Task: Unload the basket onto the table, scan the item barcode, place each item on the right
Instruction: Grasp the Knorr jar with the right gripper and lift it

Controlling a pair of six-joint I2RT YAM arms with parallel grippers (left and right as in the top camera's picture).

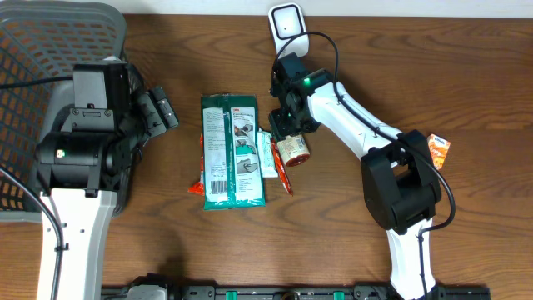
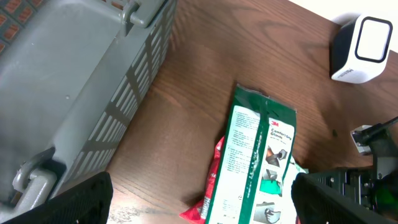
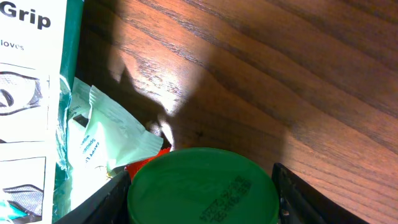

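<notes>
The small jar with the round green lid (image 3: 202, 190) sits on the wooden counter (image 3: 292, 74), squarely between my right fingers (image 3: 297, 200), which flank its sides; I cannot tell whether they are pinching it. My left fingers (image 2: 84, 200) hang spread, farther off.

A small brown labelled jar (image 1: 293, 150) with a round green lid (image 3: 202, 186) is seen on the wooden table (image 1: 466, 67), just beside flat packets (image 1: 233, 150). A white, rounded barcode scanner (image 1: 287, 23) is stood at the far edge, apart from it.
</notes>
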